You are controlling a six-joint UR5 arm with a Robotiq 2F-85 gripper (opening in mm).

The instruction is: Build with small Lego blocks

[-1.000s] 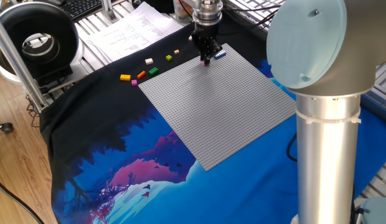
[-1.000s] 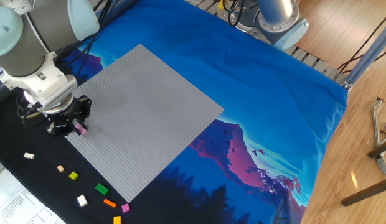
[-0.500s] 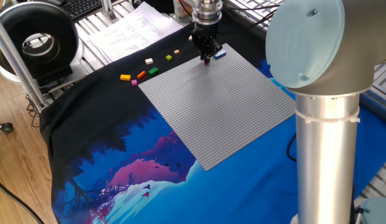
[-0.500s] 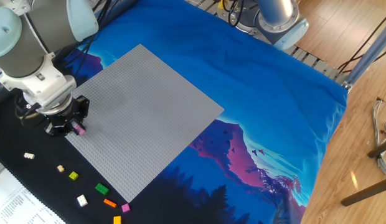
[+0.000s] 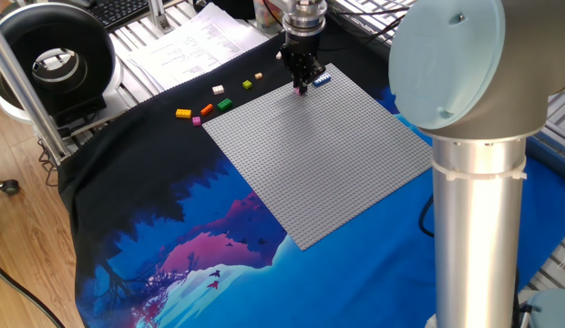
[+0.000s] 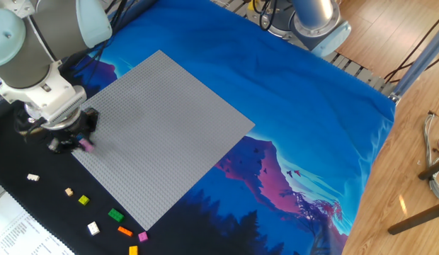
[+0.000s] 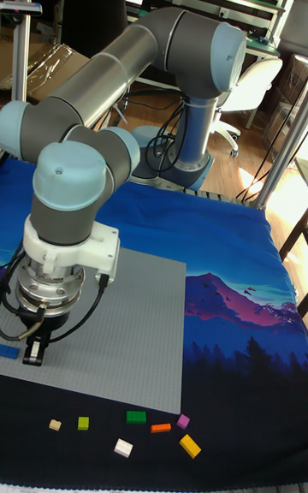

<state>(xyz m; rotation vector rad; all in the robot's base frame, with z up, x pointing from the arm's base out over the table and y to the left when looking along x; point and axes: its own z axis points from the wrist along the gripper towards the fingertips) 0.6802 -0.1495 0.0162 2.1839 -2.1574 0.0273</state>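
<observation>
My pincer (image 5: 301,85) pinches a pink brick (image 6: 86,145) at the baseplate (image 5: 328,150) edge, just beside the blue brick (image 5: 322,79); if studs misalign as I press, it could tilt or pop free; the other loose bricks (image 6: 116,214) lie on the worktop cloth nearby.

A pink brick (image 6: 86,145) sits pinched at the baseplate's edge, beside a blue brick (image 5: 322,80). Yellow (image 7: 190,446), orange (image 7: 161,428), green (image 7: 135,417), white (image 7: 123,448) and tan (image 7: 55,425) bricks lie scattered nearby.
</observation>
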